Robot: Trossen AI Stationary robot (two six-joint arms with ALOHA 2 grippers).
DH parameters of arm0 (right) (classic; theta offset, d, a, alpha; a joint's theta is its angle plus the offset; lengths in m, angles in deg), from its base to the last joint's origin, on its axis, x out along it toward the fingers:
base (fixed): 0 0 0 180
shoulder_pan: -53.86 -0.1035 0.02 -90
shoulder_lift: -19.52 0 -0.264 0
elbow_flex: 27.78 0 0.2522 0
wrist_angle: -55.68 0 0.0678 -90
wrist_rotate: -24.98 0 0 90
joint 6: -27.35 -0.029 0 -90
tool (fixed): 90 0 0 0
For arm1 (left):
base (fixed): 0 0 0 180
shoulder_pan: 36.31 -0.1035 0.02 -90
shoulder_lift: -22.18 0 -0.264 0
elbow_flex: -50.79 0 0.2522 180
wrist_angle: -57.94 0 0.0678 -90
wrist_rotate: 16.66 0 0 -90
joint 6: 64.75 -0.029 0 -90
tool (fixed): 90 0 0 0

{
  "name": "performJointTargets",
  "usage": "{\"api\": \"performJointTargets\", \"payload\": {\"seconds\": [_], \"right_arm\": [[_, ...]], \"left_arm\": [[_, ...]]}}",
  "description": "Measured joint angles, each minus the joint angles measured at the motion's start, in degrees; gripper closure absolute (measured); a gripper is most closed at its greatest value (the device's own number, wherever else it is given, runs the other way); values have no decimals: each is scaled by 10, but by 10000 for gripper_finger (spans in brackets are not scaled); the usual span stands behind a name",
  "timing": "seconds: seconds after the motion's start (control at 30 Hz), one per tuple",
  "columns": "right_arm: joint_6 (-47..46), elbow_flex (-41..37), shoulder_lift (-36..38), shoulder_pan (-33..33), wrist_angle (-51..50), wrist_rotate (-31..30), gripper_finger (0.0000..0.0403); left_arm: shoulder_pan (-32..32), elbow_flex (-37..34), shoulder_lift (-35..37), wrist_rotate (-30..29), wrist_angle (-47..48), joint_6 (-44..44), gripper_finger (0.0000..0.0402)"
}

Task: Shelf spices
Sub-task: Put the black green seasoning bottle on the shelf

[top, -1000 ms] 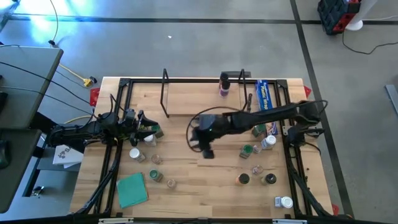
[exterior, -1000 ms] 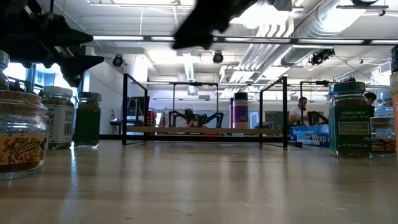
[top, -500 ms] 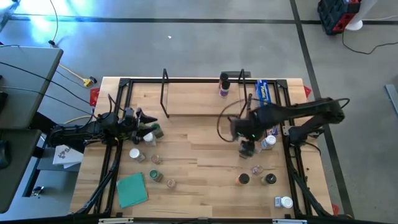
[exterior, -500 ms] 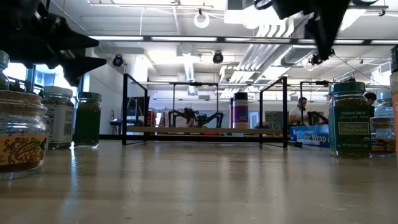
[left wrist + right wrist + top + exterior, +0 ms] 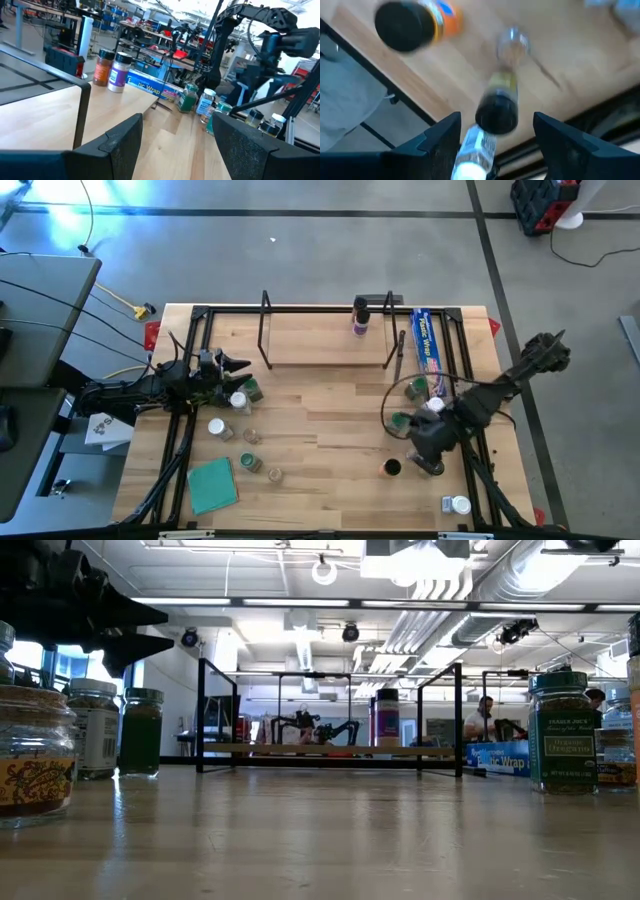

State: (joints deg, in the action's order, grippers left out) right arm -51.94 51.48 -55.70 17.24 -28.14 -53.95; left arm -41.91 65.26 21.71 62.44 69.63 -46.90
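2 jars (image 5: pixel 360 317) on shelf (image 5: pixel 325 350) edge

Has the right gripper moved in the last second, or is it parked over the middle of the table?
Yes. In the high view the right gripper has swung from the table's middle towards the right front corner, over the black-lidded spice jar.

Table (image 5: pixel 320 415) light wood, smooth (faint sheen); shelf (image 5: pixel 325 345) black metal uprights.

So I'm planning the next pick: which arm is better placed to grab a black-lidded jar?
Right. Its open end effector hangs over the right-side cluster, with a black-lidded jar between its fingers in the wrist view. The left end effector waits open at the left edge.
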Motion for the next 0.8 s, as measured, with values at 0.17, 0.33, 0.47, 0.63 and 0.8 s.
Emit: {"api": "performJointTargets", "payload": {"seconds": [0.17, 0.33, 0.47, 0.63, 0.8], "right_arm": [[-46, 0, -9, -51, -10, -52, 160], [-28, 0, 14, -30, -78, -139, 160], [40, 0, 42, 21, -130, -153, 160], [168, 0, 67, 82, -120, -175, 160], [239, 0, 59, 77, -13, -135, 160]], "left_arm": [[0, 0, 0, 0, 0, 0, 168], [0, 0, 0, 0, -10, 0, 168], [0, 0, 0, -1, -10, 3, 168], [0, 0, 0, 0, -9, 10, 168], [0, 0, 0, 0, -8, 14, 168]]}}
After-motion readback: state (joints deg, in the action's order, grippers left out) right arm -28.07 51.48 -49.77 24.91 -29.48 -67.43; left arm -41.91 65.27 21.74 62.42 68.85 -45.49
